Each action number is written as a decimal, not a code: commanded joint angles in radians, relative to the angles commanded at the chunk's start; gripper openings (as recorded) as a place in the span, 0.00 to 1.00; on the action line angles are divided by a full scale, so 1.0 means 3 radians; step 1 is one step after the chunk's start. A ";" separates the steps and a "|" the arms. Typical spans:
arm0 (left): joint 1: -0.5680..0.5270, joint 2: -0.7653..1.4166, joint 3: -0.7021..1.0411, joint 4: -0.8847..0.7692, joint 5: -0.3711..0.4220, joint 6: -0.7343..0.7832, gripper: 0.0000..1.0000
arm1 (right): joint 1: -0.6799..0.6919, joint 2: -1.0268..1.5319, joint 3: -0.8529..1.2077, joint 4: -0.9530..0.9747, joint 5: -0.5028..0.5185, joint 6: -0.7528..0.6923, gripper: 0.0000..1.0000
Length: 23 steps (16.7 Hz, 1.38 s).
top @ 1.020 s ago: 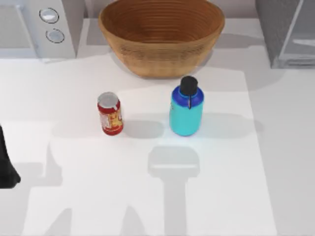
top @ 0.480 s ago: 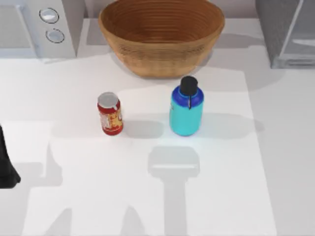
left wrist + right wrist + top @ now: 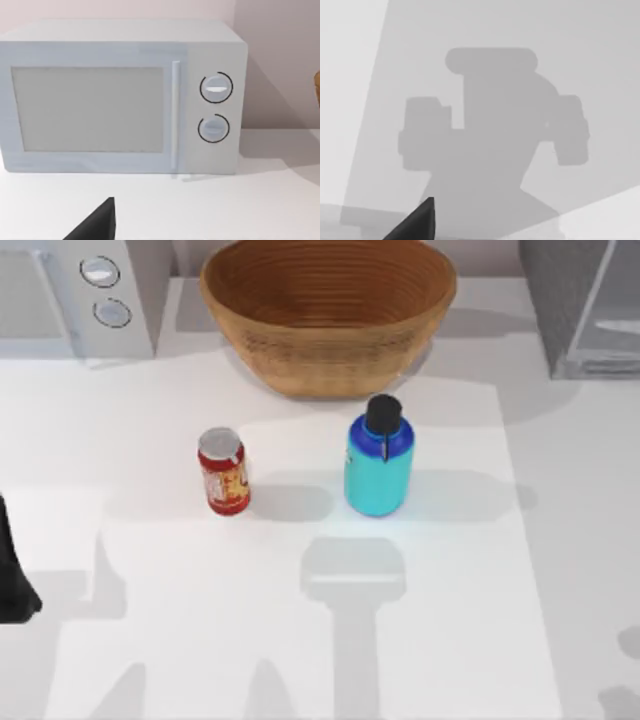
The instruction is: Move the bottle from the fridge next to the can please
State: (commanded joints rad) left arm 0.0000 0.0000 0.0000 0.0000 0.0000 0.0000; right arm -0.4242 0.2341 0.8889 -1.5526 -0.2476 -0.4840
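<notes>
The turquoise bottle (image 3: 378, 462) with its black cap stands upright on the white table, right of the middle. The red can (image 3: 223, 472) stands upright to its left, with a gap wider than the bottle between them. The grey fridge (image 3: 583, 302) sits at the back right corner, its pale door panel facing the table. My left arm (image 3: 12, 580) is parked at the table's left edge, far from both. A dark tip of the left gripper (image 3: 95, 226) shows in the left wrist view. A dark tip of the right gripper (image 3: 415, 225) shows over bare table and the arm's shadow.
A big woven basket (image 3: 328, 310) stands at the back middle, just behind the bottle. The white microwave (image 3: 80, 290) with two round knobs fills the back left corner and faces the left wrist camera as the microwave (image 3: 120, 95). Arm shadows lie on the front of the table.
Small new shadows have appeared at the top view's front right corner. The bottle, the can and the left arm have not moved.
</notes>
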 joint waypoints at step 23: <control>0.0000 0.0000 0.0000 0.0000 0.0000 0.0000 1.00 | -0.4610 0.5294 0.1492 0.0182 -0.2320 -0.5251 1.00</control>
State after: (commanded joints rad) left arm 0.0000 0.0000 0.0000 0.0000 0.0000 0.0000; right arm -1.8072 1.8222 1.3365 -1.4982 -0.9437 -2.0593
